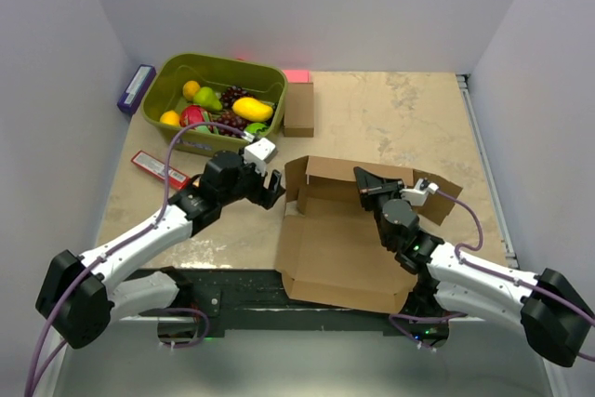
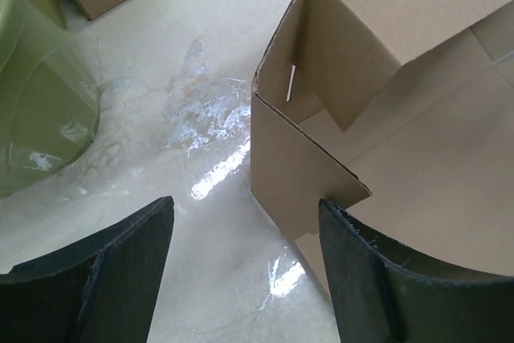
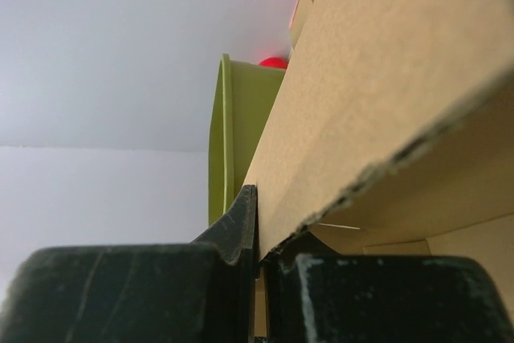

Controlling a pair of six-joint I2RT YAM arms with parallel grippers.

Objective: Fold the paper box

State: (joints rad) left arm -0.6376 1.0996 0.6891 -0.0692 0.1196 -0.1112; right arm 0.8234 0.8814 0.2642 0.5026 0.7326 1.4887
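The right claw (image 3: 259,222) is pinched tight on the top edge of the upright rear wall of the large plain brown die-cut cardboard paper box (image 1: 335,248), whose flat base lies just below that claw, toward the arm bases. The left claw (image 2: 245,210) gapes wide and grips nothing, the box's raised left side flap (image 2: 297,166) standing just beyond its 2 fingertips, just beside the right one. It should probably close squarely near the corner crease, pressing the flap upright while the right claw steadies the wall.

my right gripper (image 3: 259,230): one fingertip hidden under paper box (image 3: 385,102) panel
green bin (image 2: 36,94): cropped in left wrist view
red packet (image 1: 160,169): print too small to read
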